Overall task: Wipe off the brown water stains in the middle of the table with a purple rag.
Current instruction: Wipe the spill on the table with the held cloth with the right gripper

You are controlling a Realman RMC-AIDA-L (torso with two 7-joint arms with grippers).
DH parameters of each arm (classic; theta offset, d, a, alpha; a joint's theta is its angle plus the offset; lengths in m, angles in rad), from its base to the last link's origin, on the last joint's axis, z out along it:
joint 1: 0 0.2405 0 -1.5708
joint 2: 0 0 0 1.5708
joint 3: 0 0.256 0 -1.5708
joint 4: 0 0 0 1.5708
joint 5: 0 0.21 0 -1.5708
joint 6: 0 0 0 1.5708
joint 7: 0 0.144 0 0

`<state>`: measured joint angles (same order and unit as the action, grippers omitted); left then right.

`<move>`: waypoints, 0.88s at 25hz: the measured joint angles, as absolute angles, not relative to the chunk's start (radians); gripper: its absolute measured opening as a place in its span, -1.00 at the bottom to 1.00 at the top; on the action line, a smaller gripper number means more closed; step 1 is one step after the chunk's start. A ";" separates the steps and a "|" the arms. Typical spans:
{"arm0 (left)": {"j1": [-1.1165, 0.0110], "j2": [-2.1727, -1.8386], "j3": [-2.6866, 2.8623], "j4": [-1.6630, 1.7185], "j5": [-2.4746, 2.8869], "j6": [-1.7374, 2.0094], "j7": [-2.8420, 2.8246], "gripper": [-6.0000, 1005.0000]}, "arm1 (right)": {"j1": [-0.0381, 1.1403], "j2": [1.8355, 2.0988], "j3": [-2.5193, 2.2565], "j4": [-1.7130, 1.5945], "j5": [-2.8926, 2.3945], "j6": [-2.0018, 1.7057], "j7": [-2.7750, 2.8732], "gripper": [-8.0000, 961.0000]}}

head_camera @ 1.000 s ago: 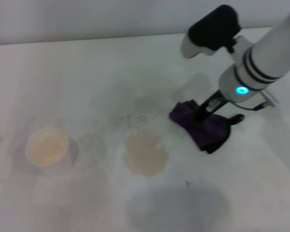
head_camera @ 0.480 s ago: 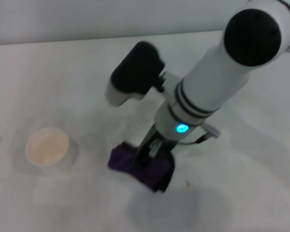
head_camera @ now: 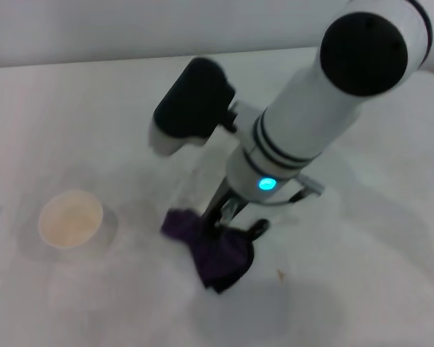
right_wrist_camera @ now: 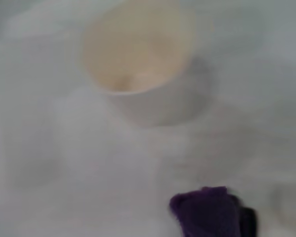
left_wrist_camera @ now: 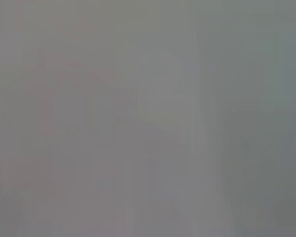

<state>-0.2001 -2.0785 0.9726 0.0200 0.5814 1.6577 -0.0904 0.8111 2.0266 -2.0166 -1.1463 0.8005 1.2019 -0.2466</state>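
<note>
Pinching the purple rag (head_camera: 213, 249), the right gripper (head_camera: 220, 220) presses the cloth down on the table (head_camera: 94, 116) near its middle. At far left stands a white paper cup (head_camera: 71, 218), upright, its inside tan; whether liquid lies in it cannot be told. The brown stain does not show around the rag. The left gripper appears nowhere; its wrist view is blank grey.

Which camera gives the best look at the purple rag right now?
The head view: the purple rag lies whole on the table under the right hand. The right wrist view catches only a corner; the left wrist view shows none.
</note>
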 joint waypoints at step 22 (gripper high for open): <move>-0.205 -2.080 0.979 0.017 0.584 1.656 -0.090 0.78 | 0.878 2.028 -2.119 -1.134 0.912 1.204 -0.276 -0.74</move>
